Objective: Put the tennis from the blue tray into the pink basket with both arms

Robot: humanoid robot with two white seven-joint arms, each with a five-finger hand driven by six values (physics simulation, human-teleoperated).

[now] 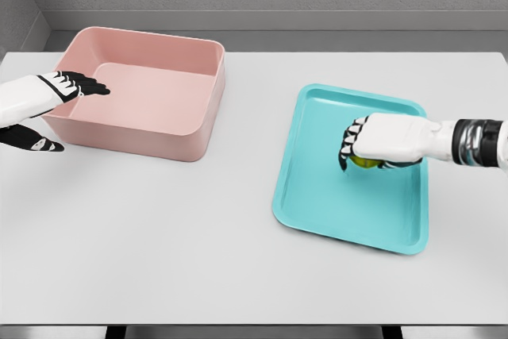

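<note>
A yellow-green tennis ball [365, 163] lies on the blue tray [317, 188] at the right, mostly hidden under my right hand [353, 144]. That hand reaches in from the right edge, its fingers curled down over the ball. The pink basket [186, 129] stands at the back left with nothing visible inside. My left hand [67, 89] hovers at the basket's left wall, fingers stretched out over the rim and the thumb [40, 143] below outside the wall, holding nothing.
Both containers rest on a white table [159, 236]. A grey wall runs behind the table's far edge. The table's front edge lies along the bottom of the view.
</note>
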